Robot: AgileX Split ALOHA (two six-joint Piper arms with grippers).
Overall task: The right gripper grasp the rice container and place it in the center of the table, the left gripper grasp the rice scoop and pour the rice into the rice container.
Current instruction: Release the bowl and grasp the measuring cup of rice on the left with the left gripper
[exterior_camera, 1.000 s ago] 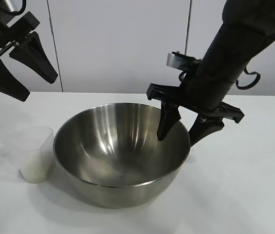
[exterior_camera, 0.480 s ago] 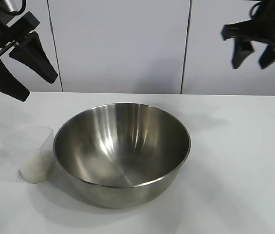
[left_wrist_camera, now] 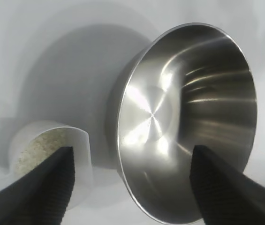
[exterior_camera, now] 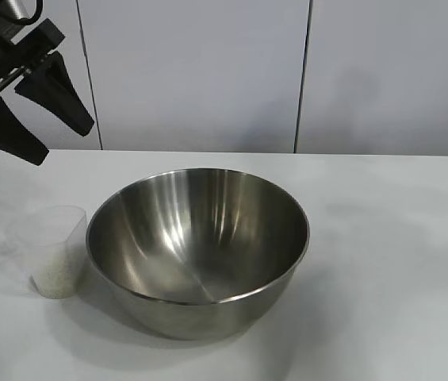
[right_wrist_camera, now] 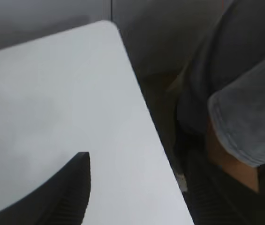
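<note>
Two fingers of left gripper (exterior_camera: pixel 37 119) spread open, empty, hanging above rice scoop (exterior_camera: pixel 53 250); rice container (exterior_camera: pixel 198 246) just beside scoop.

Exterior view: set low and close in front of the rice container (exterior_camera: pixel 198 250), facing down at a slant across the table (exterior_camera: pixel 390 262) toward a pale panelled wall (exterior_camera: pixel 200 71). Left wrist view: looks steeply down past two dark fingers (left_wrist_camera: pixel 38 192) into the rice container (left_wrist_camera: pixel 188 122) from close above, rice scoop (left_wrist_camera: pixel 45 150) just beside it. Shared by both: container, scoop, surrounding tabletop. Right wrist view: aimed away from the rice container, over the table's edge (right_wrist_camera: pixel 141 117) at a person's sleeve (right_wrist_camera: pixel 249 117); shares only tabletop.
</note>
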